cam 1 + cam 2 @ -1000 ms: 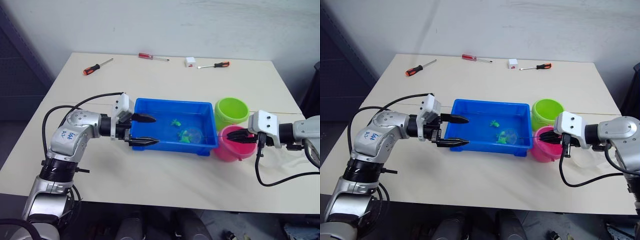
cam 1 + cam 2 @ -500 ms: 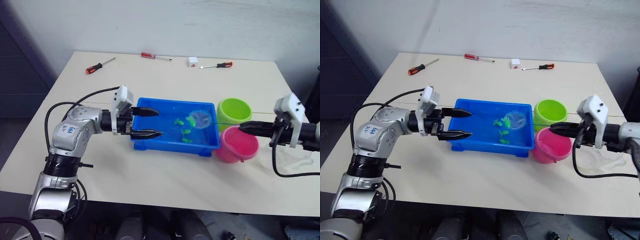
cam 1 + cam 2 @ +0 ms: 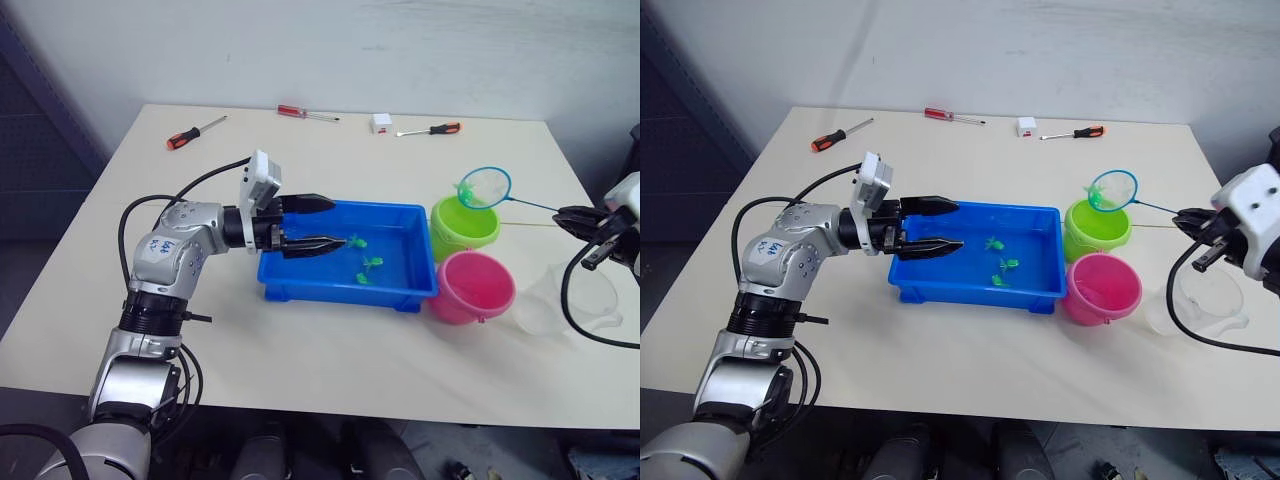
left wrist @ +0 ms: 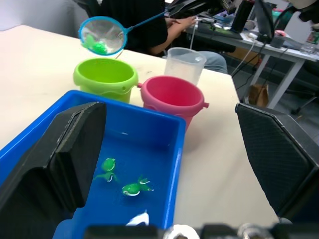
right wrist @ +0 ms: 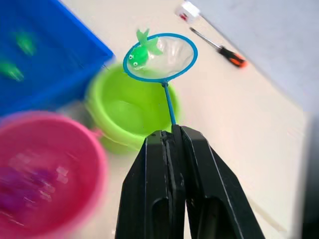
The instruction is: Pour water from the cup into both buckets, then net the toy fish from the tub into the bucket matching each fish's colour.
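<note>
My right gripper [image 3: 562, 212] is shut on the thin handle of the net [image 3: 485, 187], to the right of the buckets. The hoop hangs over the far rim of the lime green bucket [image 3: 464, 222], and one green toy fish [image 5: 139, 54] lies in its mesh. The pink bucket [image 3: 471, 286] stands just in front of the green one. Both are beside the right end of the blue tub [image 3: 300, 275], where green fish [image 3: 368, 264] float. My left gripper [image 3: 340, 221] is open over the tub's left end. The clear cup [image 3: 570, 295] stands right of the pink bucket.
Three screwdrivers [image 3: 195, 132] [image 3: 306, 113] [image 3: 430, 129] and a small white box [image 3: 380, 122] lie along the table's far side. In the left wrist view, a person [image 4: 134, 20] sits at desks beyond the table's right edge.
My right gripper drew back to the right and lifted the net out of the tub with a green fish, bringing the hoop above the green bucket. My left gripper reached farther over the tub.
</note>
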{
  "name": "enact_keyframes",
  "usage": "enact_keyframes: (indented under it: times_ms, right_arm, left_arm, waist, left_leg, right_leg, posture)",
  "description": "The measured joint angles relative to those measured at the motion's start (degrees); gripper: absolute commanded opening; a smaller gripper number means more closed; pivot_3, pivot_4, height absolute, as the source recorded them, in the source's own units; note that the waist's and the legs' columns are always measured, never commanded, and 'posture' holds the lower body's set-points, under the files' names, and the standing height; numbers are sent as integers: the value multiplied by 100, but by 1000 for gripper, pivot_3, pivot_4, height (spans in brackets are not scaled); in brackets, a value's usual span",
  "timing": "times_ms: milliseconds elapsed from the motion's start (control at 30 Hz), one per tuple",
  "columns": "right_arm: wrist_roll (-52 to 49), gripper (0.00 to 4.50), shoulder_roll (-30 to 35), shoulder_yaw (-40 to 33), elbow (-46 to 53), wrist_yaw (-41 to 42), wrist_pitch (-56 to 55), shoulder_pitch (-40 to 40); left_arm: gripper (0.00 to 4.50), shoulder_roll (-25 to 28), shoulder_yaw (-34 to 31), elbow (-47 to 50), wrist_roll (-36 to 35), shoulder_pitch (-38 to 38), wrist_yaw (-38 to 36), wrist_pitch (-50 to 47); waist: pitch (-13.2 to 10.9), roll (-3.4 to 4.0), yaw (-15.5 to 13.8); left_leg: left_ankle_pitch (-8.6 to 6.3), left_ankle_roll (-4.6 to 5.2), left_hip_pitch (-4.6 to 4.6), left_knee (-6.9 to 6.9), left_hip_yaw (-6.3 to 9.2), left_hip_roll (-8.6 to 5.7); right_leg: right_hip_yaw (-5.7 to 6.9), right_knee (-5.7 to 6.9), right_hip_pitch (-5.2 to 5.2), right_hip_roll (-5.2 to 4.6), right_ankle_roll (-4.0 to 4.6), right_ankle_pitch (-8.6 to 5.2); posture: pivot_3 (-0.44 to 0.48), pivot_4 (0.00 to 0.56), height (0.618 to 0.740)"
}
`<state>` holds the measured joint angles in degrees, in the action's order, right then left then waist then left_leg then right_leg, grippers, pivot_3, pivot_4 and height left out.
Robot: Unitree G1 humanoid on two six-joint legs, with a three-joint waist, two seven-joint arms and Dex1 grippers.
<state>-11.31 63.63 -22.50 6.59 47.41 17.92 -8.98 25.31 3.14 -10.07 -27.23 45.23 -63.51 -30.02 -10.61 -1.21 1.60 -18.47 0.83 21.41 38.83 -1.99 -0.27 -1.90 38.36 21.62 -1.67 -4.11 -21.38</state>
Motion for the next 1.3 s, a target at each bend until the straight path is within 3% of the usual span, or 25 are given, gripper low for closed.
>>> enact_keyframes:
  times_ms: [133,267,433,700,833,1000,1133,1300]
  right_arm:
    - [1958,0,638,788,-317,-741,-2412,321]
    - [3412,0,1252,1037,-627,-1639,-4198,300]
    - [3747,0,1479,974,-1169,-2058,-5054,281]
    - [4130,0,1386,668,-1003,-2261,-5550,822]
    - [4030,0,1156,494,-1150,-2433,-4995,338]
    - [2598,0,343,360,-653,-1787,-3991,308]
    - [1005,0,-696,642,700,-1313,-1741,233]
    - [199,0,-823,1072,2034,-1100,581,-84]
  left_arm:
    - [4476,-27,29,6,70,-1,-25,132]
    - [4476,-35,31,14,72,-1,-43,135]
    - [4476,17,32,8,144,-2,-99,247]
    - [4476,-100,96,6,185,-3,-101,283]
    - [4476,-122,135,-18,189,14,-114,328]
    - [4476,-57,195,-200,365,-20,-149,519]
    - [4476,-175,202,-4,406,-503,138,500]
    - [4476,-215,220,377,393,-987,440,322]
  waist:
    - [0,1,-5]
    - [0,1,-1]
    - [0,1,-2]
    - [0,1,1]
    - [-1,4,22]
    - [0,-1,5]
    - [2,2,12]
    - [1,2,-14]
  left_leg:
    - [1,-2,1,-4,-4,-1]
    - [3,-6,-1,-5,-4,-1]
    - [4,-7,-1,-4,-5,-1]
    - [4,-8,-5,-2,-6,0]
    - [5,-9,-14,4,-14,0]
    - [9,-16,-15,1,-7,7]
    - [7,-14,-15,4,-7,7]
    - [4,-8,-11,6,-1,6]
  right_leg:
    - [-2,-1,3,0,0,0]
    - [-3,1,5,2,0,0]
    - [-3,1,4,2,0,0]
    - [-5,3,-1,5,0,0]
    - [-14,18,-1,6,0,0]
    - [-10,17,-7,14,0,0]
    - [-11,27,-2,9,0,0]
    - [-6,21,-3,3,0,0]
  posture:
    - [0,150,740]
    - [0,150,740]
    - [0,150,740]
    - [0,150,740]
    - [0,150,740]
    - [0,150,740]
    - [0,150,740]
    - [0,150,740]
